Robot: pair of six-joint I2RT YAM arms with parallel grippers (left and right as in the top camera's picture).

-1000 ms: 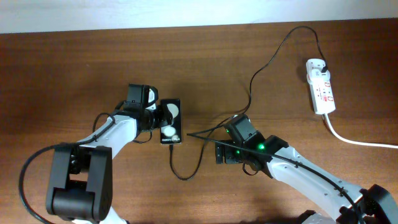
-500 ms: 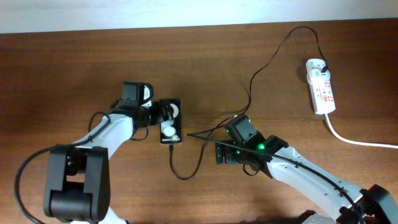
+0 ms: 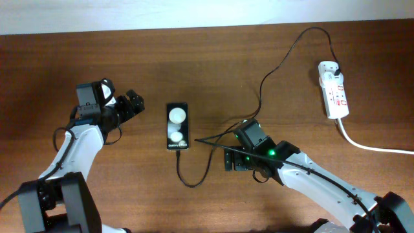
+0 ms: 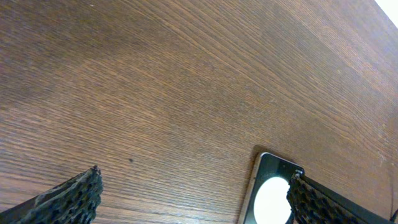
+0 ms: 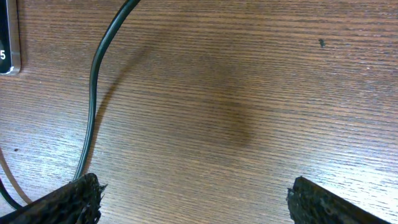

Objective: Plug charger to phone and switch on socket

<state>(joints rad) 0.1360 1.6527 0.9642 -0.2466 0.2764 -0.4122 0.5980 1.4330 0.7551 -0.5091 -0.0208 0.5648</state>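
Fingers (image 4: pixel 298 196) of the left gripper (image 3: pixel 135 105) stood spread wide and released, with nothing between them. A second before, that gripper had been at the left edge of the phone (image 3: pixel 177 126). By now it had drawn off to the left and sat well apart from the phone, with bare table (image 3: pixel 65 52) between them. The phone itself had not shifted. It lay flat near the middle of the table, its two white circles facing up. In the left wrist view only the phone's corner showed, just beside the right fingertip.

The right gripper (image 5: pixel 193 193) had kept its place to the right of the phone, its jaws also wide and empty. The black charger cable (image 3: pixel 261 97) looped from the phone's lower end, passed by the right gripper's left finger and ran on to the white socket (image 3: pixel 334 90) at the far right. None of that had changed. In the right wrist view the cable touched neither finger.
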